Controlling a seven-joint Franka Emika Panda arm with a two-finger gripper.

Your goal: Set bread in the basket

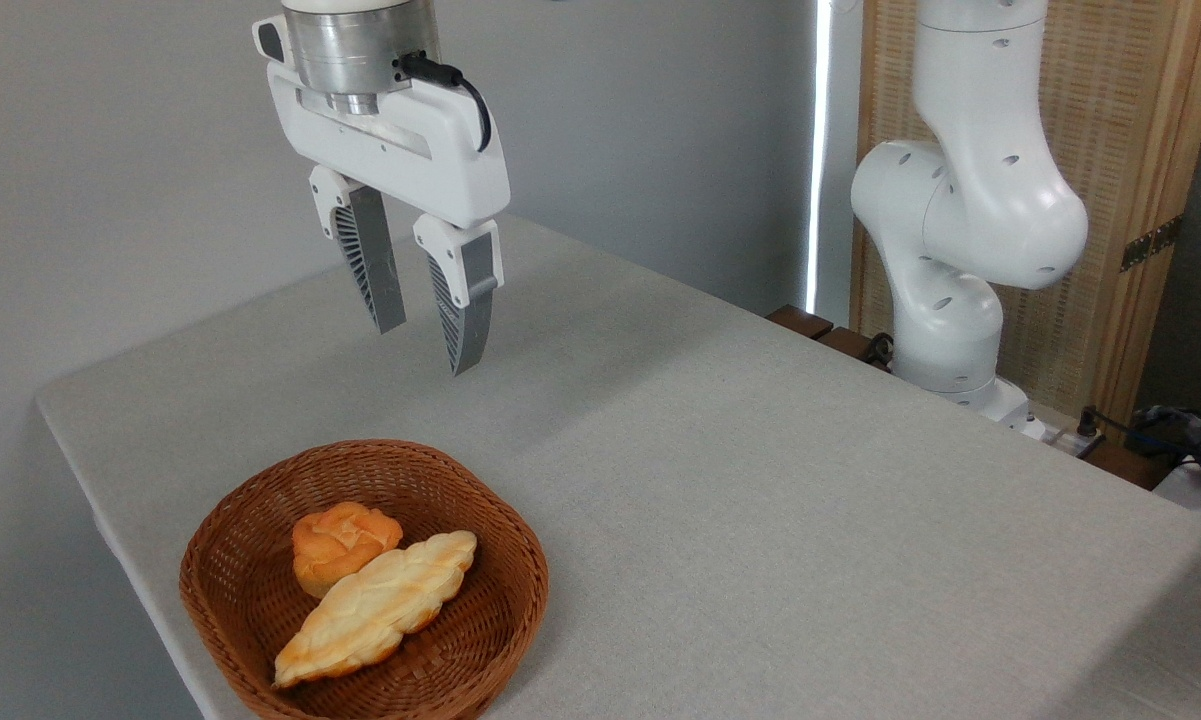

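At lower left: basket (260,600) on table (760,500), bread (375,605) lying inside, touching small bun (340,545) | above, mid-left: hand (425,345) raised clear, fingers spread, holding nothing | step: placement looks done | next: probably only retreat, nothing to grasp

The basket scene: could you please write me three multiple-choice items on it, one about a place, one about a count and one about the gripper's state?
1. Where is the long braided loaf?
A. On the bare table
B. Inside the basket
C. Between the gripper's fingers

2. How many pieces of bread lie in the basket?
A. One
B. Two
C. Three

3. What is the gripper's state?
A. Open and empty
B. Shut on the loaf
C. Shut on the bun

Answers:
1. B: the loaf lies within the basket rim.
2. B: the loaf and a round orange bun sit side by side.
3. A: the gripper hangs above the table with a gap between its fingers.
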